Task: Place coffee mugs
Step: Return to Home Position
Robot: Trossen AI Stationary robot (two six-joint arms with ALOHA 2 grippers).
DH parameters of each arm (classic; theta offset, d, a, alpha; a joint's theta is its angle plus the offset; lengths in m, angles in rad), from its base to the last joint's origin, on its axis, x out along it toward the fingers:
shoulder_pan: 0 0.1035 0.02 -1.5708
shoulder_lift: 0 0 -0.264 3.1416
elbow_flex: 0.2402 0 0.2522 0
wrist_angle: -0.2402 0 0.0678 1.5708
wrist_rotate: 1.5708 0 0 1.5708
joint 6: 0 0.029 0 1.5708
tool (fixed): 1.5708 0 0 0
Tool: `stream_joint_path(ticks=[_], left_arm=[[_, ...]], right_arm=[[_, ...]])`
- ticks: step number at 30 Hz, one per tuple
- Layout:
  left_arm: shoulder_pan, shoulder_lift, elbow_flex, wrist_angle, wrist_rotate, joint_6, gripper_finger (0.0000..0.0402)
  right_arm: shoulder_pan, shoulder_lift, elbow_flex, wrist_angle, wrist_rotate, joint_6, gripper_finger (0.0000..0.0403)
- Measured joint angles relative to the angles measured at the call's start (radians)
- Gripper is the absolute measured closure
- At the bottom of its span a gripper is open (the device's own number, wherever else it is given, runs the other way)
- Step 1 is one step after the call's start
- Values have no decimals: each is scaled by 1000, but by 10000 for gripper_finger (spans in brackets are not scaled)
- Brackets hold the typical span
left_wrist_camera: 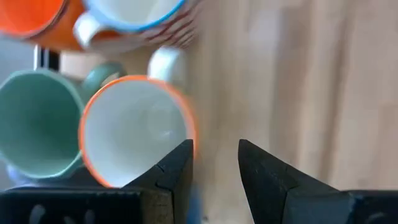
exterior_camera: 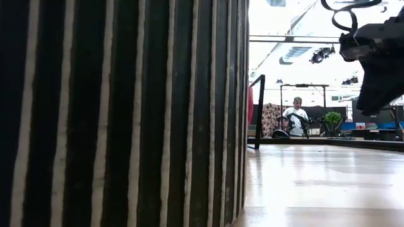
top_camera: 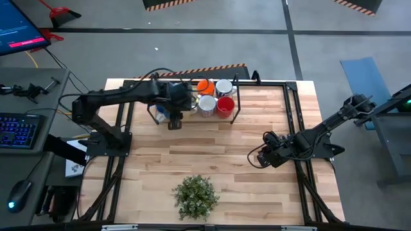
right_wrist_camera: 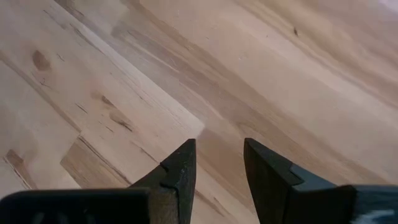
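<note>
The coffee mugs stand bunched at the table's far middle, inside a black wire frame (top_camera: pixel 237 96). The high view shows an orange mug (top_camera: pixel 204 86), a white one (top_camera: pixel 224 88), a patterned white one (top_camera: pixel 207 104) and a red one (top_camera: pixel 225 106). My left gripper (top_camera: pixel 174 120) hovers at the cluster's left end, open. In the left wrist view my left gripper (left_wrist_camera: pixel 214 146) has bare wood between its fingers. An orange-rimmed mug (left_wrist_camera: pixel 134 127) stands upright beside one finger, with a green mug (left_wrist_camera: pixel 34 121), an orange mug (left_wrist_camera: pixel 37 18) and a blue-rimmed mug (left_wrist_camera: pixel 134 22) behind it. My right gripper (top_camera: pixel 258 156) waits open over the table's right part (right_wrist_camera: pixel 219 146).
A leafy potted plant (top_camera: pixel 196 196) stands at the near middle edge. Bare wood lies between it and the mugs. In the low view a dark striped surface (exterior_camera: pixel 120 113) blocks the left half, and a person (exterior_camera: pixel 296 115) shows in the room behind.
</note>
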Motion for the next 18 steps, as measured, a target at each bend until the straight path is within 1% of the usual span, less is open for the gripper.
stream_joint_path(ticks=[2,5,8,11,14,18], left_arm=[[-27,-38,0,-5,29,-6,284],[-79,-89,0,-8,82,-45,284],[-139,-137,0,-42,126,-72,284],[-202,-181,0,-121,129,-143,284],[-278,-226,0,-179,129,-254,284],[-393,-276,0,-188,129,-391,284]], right_arm=[[0,0,0,45,28,-57,289],[0,0,0,121,70,-191,289],[0,0,0,173,69,-300,289],[0,0,0,193,61,-318,289],[0,0,0,192,57,-318,289],[0,0,0,192,13,-318,289]])
